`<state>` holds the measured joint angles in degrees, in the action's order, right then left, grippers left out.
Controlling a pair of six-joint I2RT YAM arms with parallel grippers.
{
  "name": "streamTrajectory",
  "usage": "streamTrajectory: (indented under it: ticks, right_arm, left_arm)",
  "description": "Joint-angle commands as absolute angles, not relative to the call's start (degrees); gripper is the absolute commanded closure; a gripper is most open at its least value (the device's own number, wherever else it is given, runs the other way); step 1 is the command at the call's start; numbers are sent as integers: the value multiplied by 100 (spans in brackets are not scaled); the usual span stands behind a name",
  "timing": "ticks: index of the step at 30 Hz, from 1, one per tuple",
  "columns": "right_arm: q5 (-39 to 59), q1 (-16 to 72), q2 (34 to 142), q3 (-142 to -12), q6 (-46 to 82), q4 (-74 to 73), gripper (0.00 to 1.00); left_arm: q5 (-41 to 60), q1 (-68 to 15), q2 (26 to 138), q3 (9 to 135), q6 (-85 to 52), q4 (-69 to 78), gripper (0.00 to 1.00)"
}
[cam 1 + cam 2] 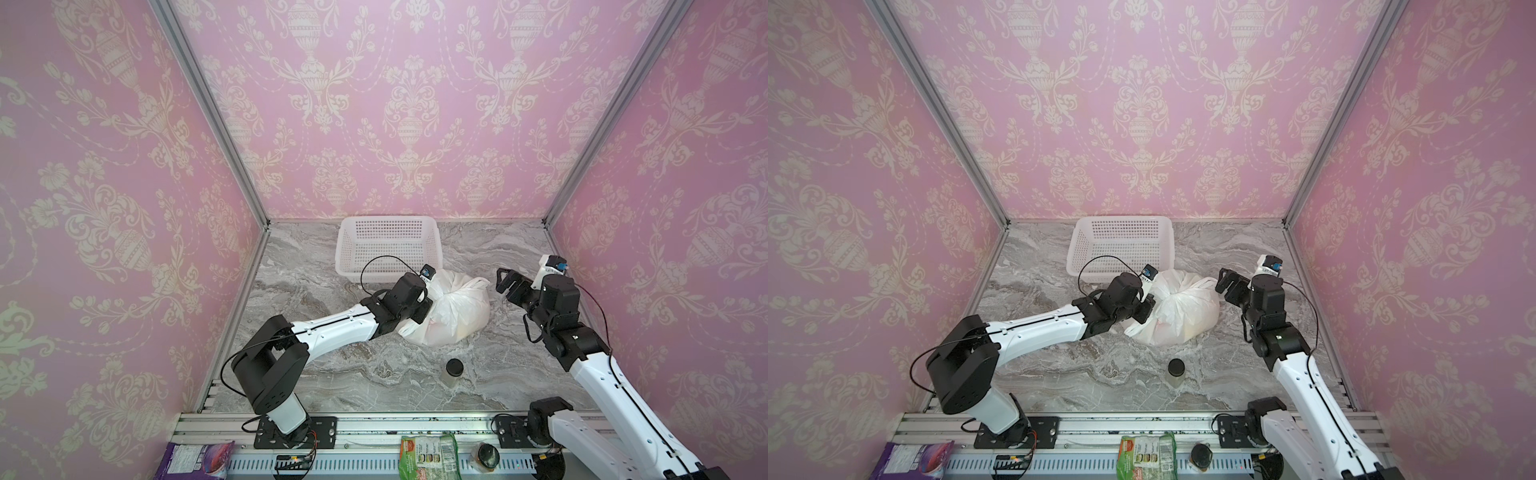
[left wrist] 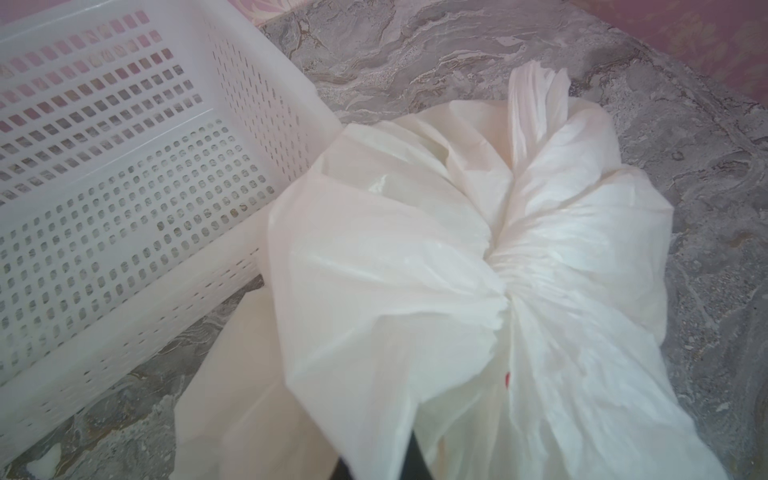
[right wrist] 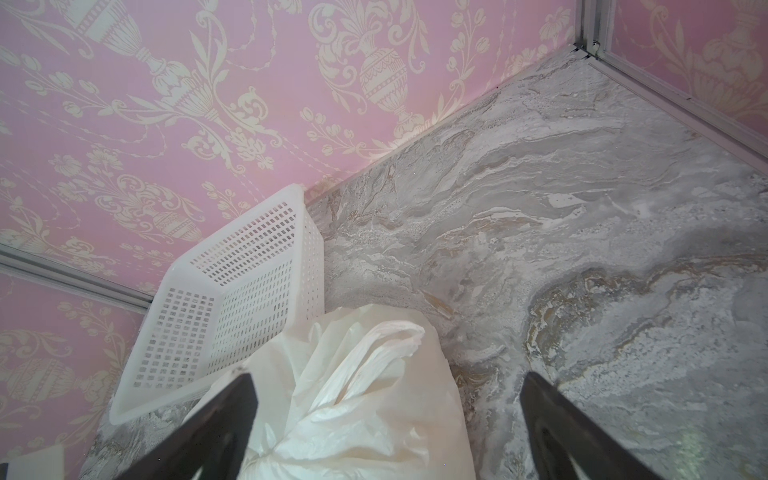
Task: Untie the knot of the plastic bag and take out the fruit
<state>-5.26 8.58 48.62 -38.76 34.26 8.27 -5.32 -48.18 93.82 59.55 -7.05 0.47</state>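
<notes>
Landmark: white perforated plastic basket [image 1: 341, 249] [image 1: 1073, 249] [image 2: 270, 83] [image 3: 307, 249], standing open at the back of the grey marbled desk [image 1: 332, 332].
Bag: thin, crinkly white plastic bag [image 1: 457, 316] [image 1: 1179, 316] [image 2: 374, 270] [image 3: 353, 415], sitting plump on the desk right at the basket's near right corner.
Knot: tight gathered twist of white handle film [image 1: 1169, 297] [image 2: 496, 270] on top of the bag, and it's not undone, with floppy ends sticking out.
Fruit: inside the bag, beside that same basket corner; the film hides the pieces.
Left pincer [image 1: 419, 311] [image 1: 1142, 311]: down on the bag's side, just in front of the basket, clamped closed with bag film bunched into it.
Right pincer [image 1: 498, 280] [image 1: 1219, 280] [image 3: 390, 399]: spread wide and empty, off the far side of the bag from the basket, one floppy end lying between its fingers in the wrist view.
Jar: small clear jar with a black lid [image 1: 454, 370] [image 1: 1176, 370], upright, well in front of the basket, past the bag.
</notes>
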Motion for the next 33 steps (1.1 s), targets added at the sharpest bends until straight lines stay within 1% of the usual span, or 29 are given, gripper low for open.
streamTrajectory:
  ticks: [1,5,9,12,16,19,21,25,33]
  right_arm:
    - [-305,913,4781,-3881,3206,817,0]
    - [-154,1162,4780,-3944,2930,728,2]
    - [-184,1832,5058,-4154,2557,667,6]
    - [-324,2438,5392,-4456,2215,755,8]
    - [-586,3254,5765,-4684,1793,747,9]
    - [-652,3688,6001,-4692,1580,591,8]
    - [-574,3853,6214,-4783,1539,628,7]
    - [-422,4211,6693,-5063,1413,739,8]
    - [-334,5096,7741,-5685,906,905,8]
  left_arm:
    - [-805,-4834,9052,5738,-773,166,100]
    - [-1301,-4817,8403,5352,-765,46,100]
    - [-1981,-4702,7546,4884,-886,-378,100]
    - [-2023,-4328,6893,4461,-1028,-629,100]
    - [-1984,-3622,6142,3793,-1197,-833,100]
    - [-2208,-3509,5596,3389,-1339,-759,100]
    - [-2122,-3510,5308,3193,-1371,-630,100]
    - [-2276,-3498,5140,3121,-1419,-648,100]
    - [-2522,-3486,5455,3204,-1481,-681,100]
